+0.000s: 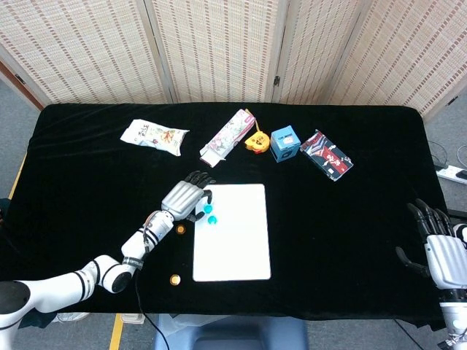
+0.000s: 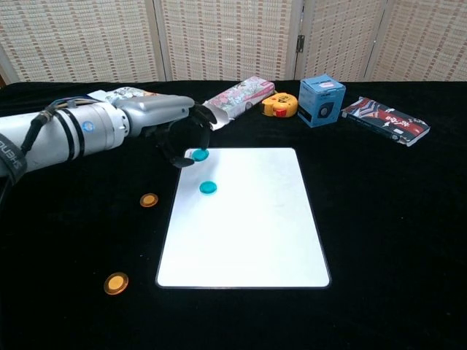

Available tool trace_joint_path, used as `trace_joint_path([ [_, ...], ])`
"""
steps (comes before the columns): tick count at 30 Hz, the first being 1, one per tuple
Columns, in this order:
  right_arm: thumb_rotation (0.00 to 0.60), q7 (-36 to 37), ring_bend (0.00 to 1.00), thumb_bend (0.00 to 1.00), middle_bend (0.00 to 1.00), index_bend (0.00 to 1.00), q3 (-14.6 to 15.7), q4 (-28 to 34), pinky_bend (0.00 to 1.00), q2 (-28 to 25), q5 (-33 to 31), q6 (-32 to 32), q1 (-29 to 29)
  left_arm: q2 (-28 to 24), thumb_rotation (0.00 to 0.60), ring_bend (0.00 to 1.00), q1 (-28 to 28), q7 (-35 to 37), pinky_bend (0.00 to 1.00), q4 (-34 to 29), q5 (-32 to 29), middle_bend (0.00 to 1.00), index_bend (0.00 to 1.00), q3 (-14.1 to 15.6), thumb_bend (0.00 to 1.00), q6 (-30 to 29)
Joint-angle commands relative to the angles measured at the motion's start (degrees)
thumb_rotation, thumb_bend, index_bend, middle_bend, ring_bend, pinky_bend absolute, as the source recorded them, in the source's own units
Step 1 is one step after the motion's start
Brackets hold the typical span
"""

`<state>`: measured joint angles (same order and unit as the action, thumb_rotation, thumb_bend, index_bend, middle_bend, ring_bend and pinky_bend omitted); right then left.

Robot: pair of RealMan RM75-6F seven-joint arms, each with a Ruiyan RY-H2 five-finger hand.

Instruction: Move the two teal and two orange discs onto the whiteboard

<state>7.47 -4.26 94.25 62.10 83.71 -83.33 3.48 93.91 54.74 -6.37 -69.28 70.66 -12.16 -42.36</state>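
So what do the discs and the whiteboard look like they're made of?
The teal discs and orange discs look like smooth moulded plastic: flat even colour, raised rims. The whiteboard seems a glossy coated panel with a thin pale frame and rounded corners; its core can't be judged.

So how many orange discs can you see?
2. One orange disc lies on the black cloth just left of the whiteboard. The other orange disc lies nearer the front edge, further left. Neither looks hidden.
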Motion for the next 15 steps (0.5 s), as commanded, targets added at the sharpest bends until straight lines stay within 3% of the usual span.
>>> trace_joint_path([
  [1, 0.600, 0.10, 0.06, 0.36, 0.05, 0.00, 0.02, -0.05, 0.00, -0.04, -0.12, -0.13, -0.15, 0.80, 0.600, 0.02, 1.45, -1.98, 0.00, -0.52, -0.85, 0.17, 0.51, -0.49, 0.41, 0.86],
  [15, 0.600, 0.97, 0.06, 0.36, 0.05, 0.00, 0.28, -0.64, 0.00, 0.09, 0.22, -0.74, -0.73, -0.41, 0.600, 0.01, 0.28, -6.75, 0.00, -2.24, -1.77, 0.17, 0.51, 3.46, 0.41, 0.15],
])
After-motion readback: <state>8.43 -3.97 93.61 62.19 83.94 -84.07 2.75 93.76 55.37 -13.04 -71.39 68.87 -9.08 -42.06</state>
